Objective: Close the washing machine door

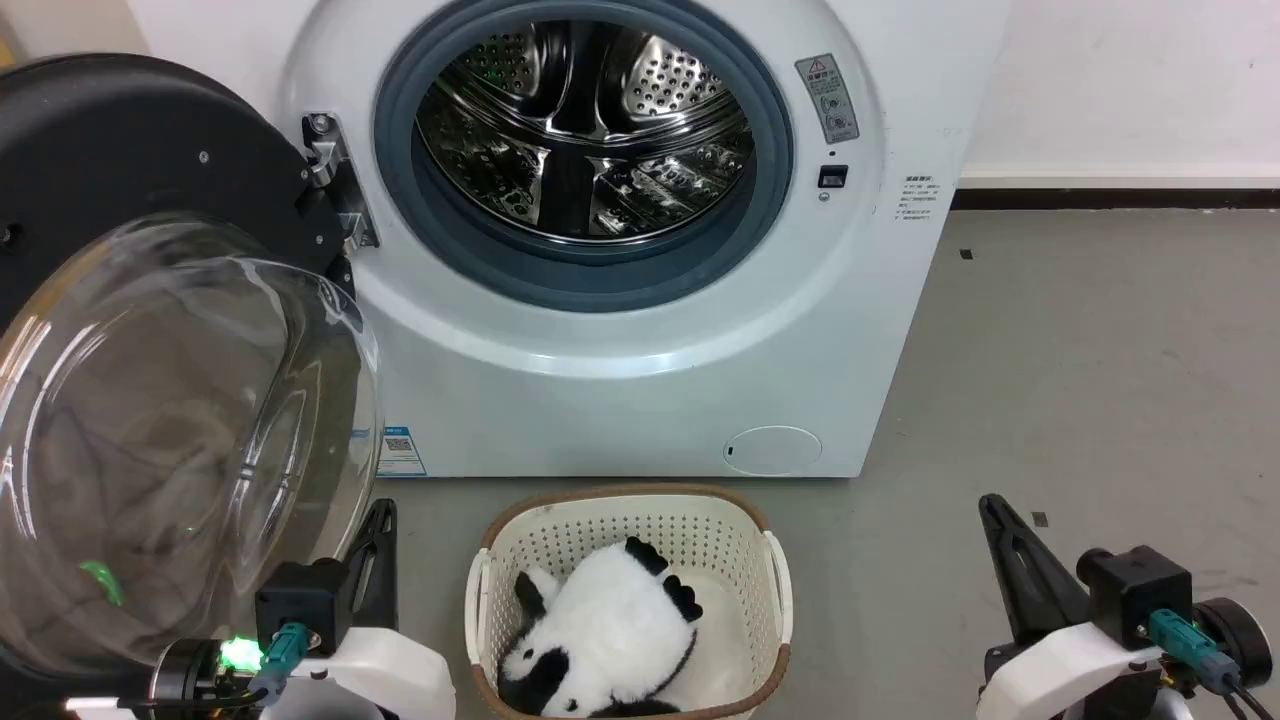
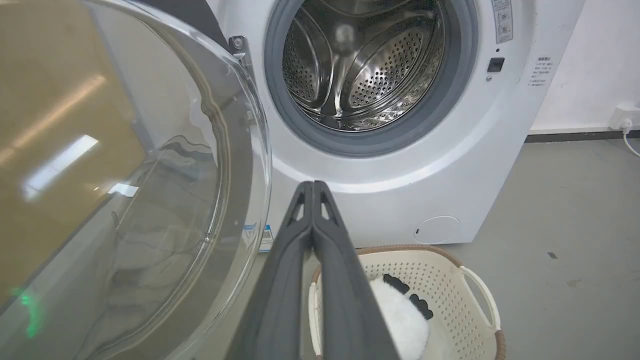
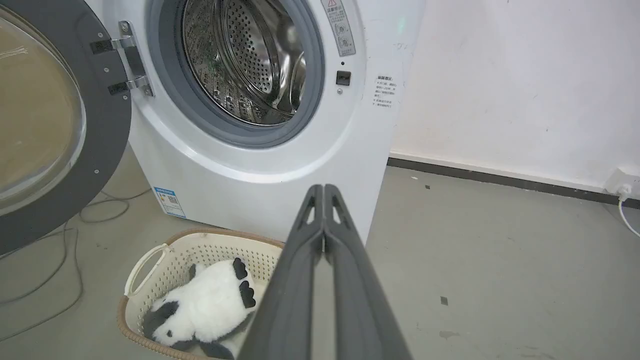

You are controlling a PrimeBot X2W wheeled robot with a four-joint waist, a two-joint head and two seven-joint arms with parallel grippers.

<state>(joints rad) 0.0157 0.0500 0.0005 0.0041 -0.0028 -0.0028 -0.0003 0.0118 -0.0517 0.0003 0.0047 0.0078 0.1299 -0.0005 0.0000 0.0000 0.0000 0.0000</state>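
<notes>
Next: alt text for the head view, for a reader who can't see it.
The washing machine door hangs open at left, its glass bowl bulging toward the camera, leaving the steel drum of the washing machine exposed. On the floor in front, a basket holds a panda plush; the left end effector and right end effector sit shut in the lower corners.

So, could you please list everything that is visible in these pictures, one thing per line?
washing machine: one, white, centre
washing machine door: one, black with clear glass bowl, swung open at left
drum: one, steel, inside a grey gasket
basket: one, cream with brown rim, on the grey floor before the machine
panda plush: one, black and white, in the basket
wall socket: one, white, low on the wall, far right
left gripper: one, dark, shut, beside the door
right gripper: one, dark, shut, lower right
</notes>
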